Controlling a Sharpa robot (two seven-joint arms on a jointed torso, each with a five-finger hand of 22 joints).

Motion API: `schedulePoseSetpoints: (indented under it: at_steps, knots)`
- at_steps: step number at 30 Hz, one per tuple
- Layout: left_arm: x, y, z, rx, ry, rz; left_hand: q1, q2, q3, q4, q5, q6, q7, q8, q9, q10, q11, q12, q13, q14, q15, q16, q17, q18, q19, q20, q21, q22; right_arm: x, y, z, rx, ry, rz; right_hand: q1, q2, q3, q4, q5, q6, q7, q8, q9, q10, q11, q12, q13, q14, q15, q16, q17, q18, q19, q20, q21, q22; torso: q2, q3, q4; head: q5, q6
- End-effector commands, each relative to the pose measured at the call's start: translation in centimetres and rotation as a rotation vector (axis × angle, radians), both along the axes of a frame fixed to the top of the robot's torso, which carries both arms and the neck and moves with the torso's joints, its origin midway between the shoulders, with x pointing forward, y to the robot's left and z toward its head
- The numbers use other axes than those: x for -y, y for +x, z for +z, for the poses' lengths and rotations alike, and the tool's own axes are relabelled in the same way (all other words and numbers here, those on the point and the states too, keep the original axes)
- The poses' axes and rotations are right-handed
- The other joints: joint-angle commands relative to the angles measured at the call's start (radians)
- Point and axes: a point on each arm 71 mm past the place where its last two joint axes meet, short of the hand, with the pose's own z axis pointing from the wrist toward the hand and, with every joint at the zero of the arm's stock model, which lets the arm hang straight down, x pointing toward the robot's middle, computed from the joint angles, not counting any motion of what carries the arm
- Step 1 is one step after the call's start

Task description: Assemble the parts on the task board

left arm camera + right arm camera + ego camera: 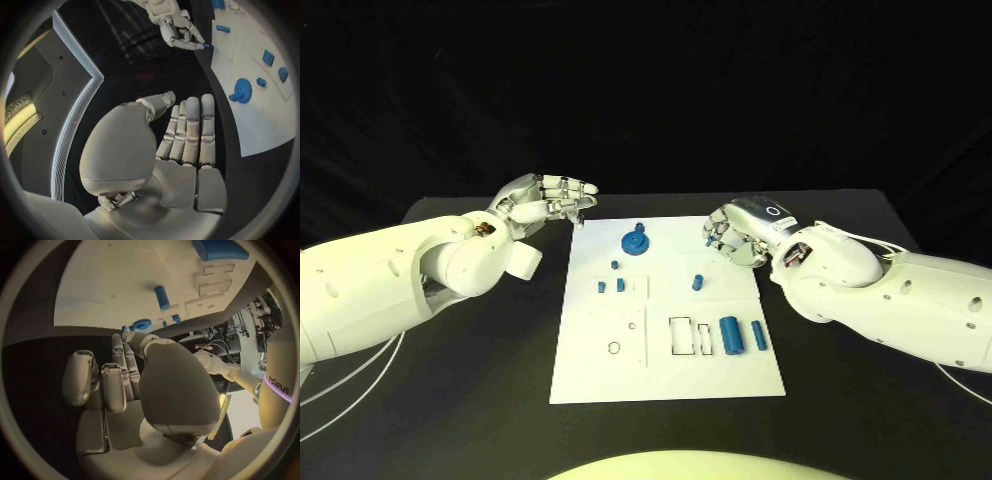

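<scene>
The white task board [668, 370] lies in the middle of the black table. A blue gear [635, 241] stands near its far edge, also visible as the gear [240, 90]. Small blue pegs [610, 285] and another peg [697, 283] stand mid-board, and two blue cylinders [728, 333] lie at the near right. My left hand [548, 200] hovers by the board's far left corner, fingers straight and nothing in its palm [181, 150]. My right hand [737, 232] hangs over the far right edge and pinches a small blue part [206, 45] at its fingertips.
Rectangular recesses [682, 335] and a round hole [615, 348] mark the board's near half. Bare black table [473, 380] stretches on both sides of the board.
</scene>
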Motion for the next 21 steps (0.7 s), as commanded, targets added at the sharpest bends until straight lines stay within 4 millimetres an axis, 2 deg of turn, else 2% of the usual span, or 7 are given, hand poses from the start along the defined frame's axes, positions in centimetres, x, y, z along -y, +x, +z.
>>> schedulePoseSetpoints:
  at_steps: [1,4,15,21]
  knots:
    - [0.2,0.0,0.1,0.006,-0.014,-0.010,0.006,0.004,-0.003,-0.002,0.001,-0.001,0.004,-0.005,-0.002,-0.008,0.001,0.005,-0.001,-0.006,-0.001,-0.004,-0.002,0.015,0.000,-0.001,-0.004,-0.002,-0.8,-0.8,0.5,0.006,0.066,0.039,-0.009,0.000,0.006,-0.002,-0.005,0.007,0.001,0.004,0.002,0.020,-0.010,-0.001,0.001,0.054,-0.008,0.003,0.001,-0.021,0.007,-0.003,0.007,0.074,0.001,0.0007,-0.0001,0.010,0.002]
    - [0.4,0.0,0.1,0.006,-0.015,-0.013,0.006,0.004,-0.003,-0.002,0.001,-0.001,0.004,-0.005,-0.002,-0.008,0.001,0.005,-0.001,-0.006,-0.001,-0.004,-0.002,0.015,0.000,-0.001,-0.004,-0.002,-2.0,-1.6,0.4,-0.013,0.075,0.072,-0.009,0.000,0.007,-0.002,-0.005,0.007,0.001,0.004,0.002,0.020,-0.010,-0.001,0.001,0.054,-0.008,0.003,0.001,-0.021,0.007,-0.002,0.007,0.074,0.000,0.0006,-0.0012,0.018,0.001]
    - [1.1,0.0,0.1,0.003,-0.025,-0.026,0.006,0.004,-0.004,-0.002,0.001,-0.002,0.004,-0.006,-0.002,-0.009,0.002,0.005,-0.002,-0.006,-0.001,-0.005,-0.002,0.014,0.000,0.000,-0.005,-0.002,-7.5,-5.3,-1.0,-0.091,0.054,0.237,-0.009,0.000,0.008,-0.006,-0.004,0.007,0.001,0.004,0.003,0.020,-0.010,-0.001,0.000,0.053,-0.009,0.003,-0.001,-0.021,0.008,-0.002,0.010,0.076,-0.001,-0.0013,0.0022,0.068,-0.007]
    - [1.3,0.1,0.1,0.002,-0.030,-0.026,0.006,0.004,-0.005,-0.002,0.001,-0.003,0.004,-0.006,-0.002,-0.010,0.002,0.005,-0.002,-0.006,0.000,-0.005,-0.003,0.014,0.000,0.000,-0.005,-0.002,-9.6,-6.6,-2.7,-0.138,0.021,0.288,-0.010,0.000,0.009,-0.007,-0.003,0.007,0.001,0.004,0.004,0.020,-0.010,-0.001,0.000,0.053,-0.009,0.002,-0.002,-0.021,0.009,-0.002,0.011,0.077,0.000,-0.0023,0.0029,0.083,-0.011]
